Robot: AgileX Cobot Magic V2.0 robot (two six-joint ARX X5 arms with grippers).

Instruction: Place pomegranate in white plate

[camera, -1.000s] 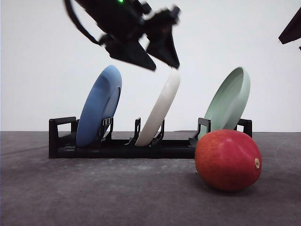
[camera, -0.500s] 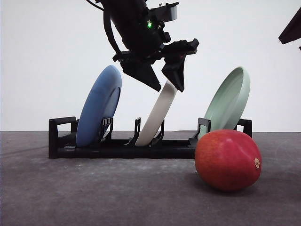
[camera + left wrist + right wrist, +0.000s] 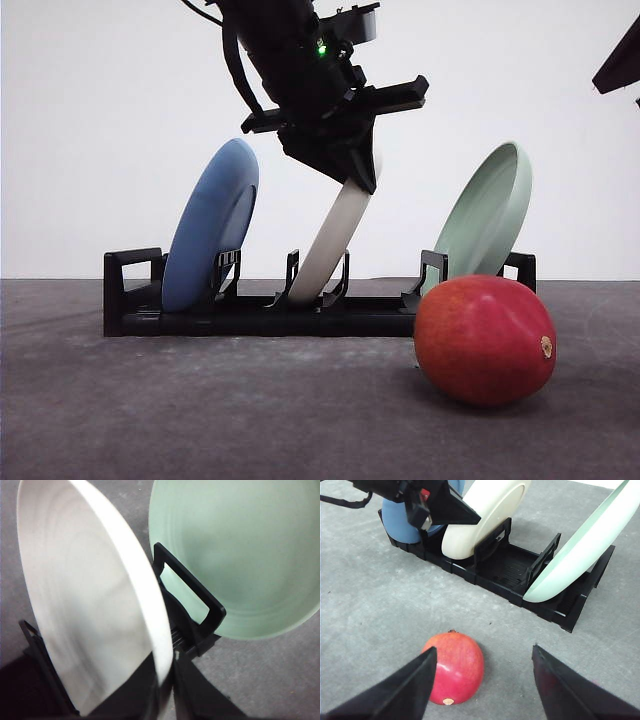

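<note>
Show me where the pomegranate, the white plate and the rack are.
pomegranate (image 3: 484, 340), front view, middle of its red skin.
white plate (image 3: 337, 240), front view, edge below the left gripper.
black rack (image 3: 128, 297), front view, its left end post.

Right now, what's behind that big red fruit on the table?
Behind the pomegranate stands the black rack, and its pale green plate leans right behind the fruit. The fruit covers that plate's bottom edge and part of the rack's end.
</note>
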